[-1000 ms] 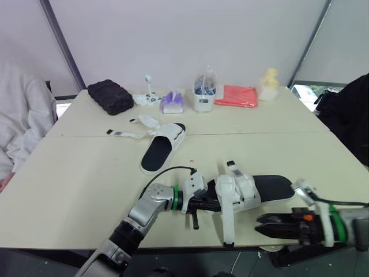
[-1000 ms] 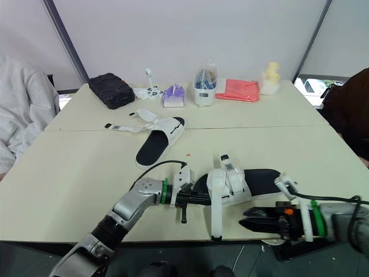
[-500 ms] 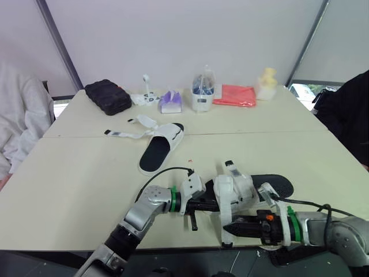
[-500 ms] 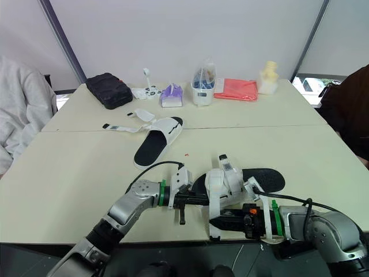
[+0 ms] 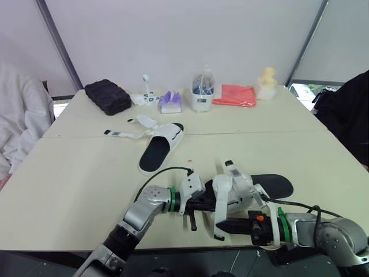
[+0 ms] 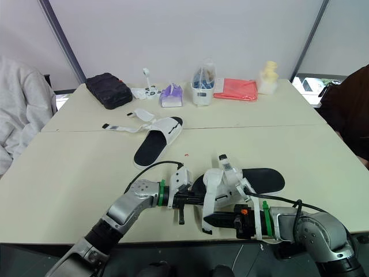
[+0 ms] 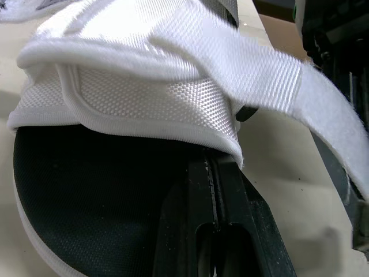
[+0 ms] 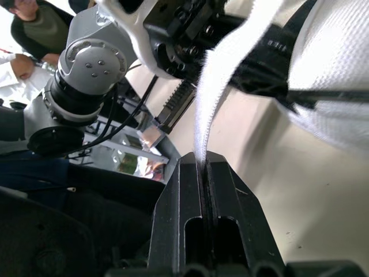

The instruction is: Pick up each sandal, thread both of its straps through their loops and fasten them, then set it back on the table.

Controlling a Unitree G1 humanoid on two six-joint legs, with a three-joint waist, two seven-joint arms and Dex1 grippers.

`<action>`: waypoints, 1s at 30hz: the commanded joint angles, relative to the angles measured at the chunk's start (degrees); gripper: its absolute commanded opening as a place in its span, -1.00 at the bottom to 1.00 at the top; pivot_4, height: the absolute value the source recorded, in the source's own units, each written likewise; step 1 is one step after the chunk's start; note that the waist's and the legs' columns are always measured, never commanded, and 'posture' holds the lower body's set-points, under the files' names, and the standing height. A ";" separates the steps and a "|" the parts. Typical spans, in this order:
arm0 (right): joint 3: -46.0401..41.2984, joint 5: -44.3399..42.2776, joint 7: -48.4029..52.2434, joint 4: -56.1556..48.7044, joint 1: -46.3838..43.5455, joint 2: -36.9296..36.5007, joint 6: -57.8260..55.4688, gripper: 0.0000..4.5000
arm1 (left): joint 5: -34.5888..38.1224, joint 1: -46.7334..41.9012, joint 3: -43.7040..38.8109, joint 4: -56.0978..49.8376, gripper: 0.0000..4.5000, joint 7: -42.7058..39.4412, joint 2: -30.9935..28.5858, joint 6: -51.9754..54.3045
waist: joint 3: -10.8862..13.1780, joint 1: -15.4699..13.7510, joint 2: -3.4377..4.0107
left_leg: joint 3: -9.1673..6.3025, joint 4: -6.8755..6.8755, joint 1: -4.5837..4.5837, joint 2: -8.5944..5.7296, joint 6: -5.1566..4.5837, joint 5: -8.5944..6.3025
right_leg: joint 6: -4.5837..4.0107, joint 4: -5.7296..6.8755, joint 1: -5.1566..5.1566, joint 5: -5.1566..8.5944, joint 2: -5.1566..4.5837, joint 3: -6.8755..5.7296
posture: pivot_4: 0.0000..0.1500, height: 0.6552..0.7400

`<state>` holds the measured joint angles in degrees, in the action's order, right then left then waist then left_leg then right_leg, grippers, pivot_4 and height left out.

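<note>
On table by white wall, left claw gripping sandal, right claw gripping strap

- Head stereo pair: above the near sandal, facing forward and down, covering the whole table.
- Left wrist camera: very close to that sandal, facing its upper.
- Right wrist camera: close to the sandal's strap, which both wrist views share.

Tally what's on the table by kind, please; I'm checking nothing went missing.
Sandals: 2, near sandal and far sandal
Black pouch: 1
Red packet: 1
Yellow figure: 1
Purple packet: 1
Clear bag: 1
White gadget: 1
Total: 8
</note>
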<state>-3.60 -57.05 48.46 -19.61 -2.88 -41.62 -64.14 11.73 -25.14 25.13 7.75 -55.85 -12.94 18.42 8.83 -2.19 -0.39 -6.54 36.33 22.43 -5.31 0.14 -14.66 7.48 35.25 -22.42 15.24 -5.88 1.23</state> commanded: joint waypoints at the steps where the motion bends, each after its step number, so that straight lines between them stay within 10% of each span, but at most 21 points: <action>1: -3.85 -2.64 1.61 -2.38 -2.56 -2.25 0.06 -0.99 | -2.50 0.39 0.31 3.34 -1.00 0.89 -1.16 1.16 | 0.00 0.01 0.00 | 0.00 0.00 0.00 0.00 0.00 0.00 | 0.00 0.00 0.00 0.00 0.00 0.00 | 1.00 1.00; 18: 10.41 13.84 20.92 22.08 -29.16 -9.99 8.04 -0.99 | -2.56 0.44 0.07 4.11 -1.00 1.82 -0.36 0.45 | 0.00 -0.04 -0.03 | 0.03 0.04 0.01 -0.06 0.00 0.00 | -0.08 -0.02 0.01 -0.05 -0.01 -0.02 | 1.00 1.00; 30: 14.70 19.07 32.05 26.24 -31.72 -11.88 7.80 -0.99 | -2.41 1.73 -0.38 2.35 -1.00 3.07 -0.84 1.51 | 0.00 0.00 -0.03 | 0.02 -0.01 0.01 -0.06 0.01 0.00 | -0.06 -0.01 -0.03 -0.06 -0.02 0.00 | 1.00 1.00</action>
<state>11.18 -38.38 79.45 7.42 -33.92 -52.92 -55.77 11.72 -24.73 25.20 7.70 -54.85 -12.39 18.11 8.83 -2.19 -0.42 -6.52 36.32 22.44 -5.37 0.15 -14.66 7.42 35.23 -22.45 15.19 -5.90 1.22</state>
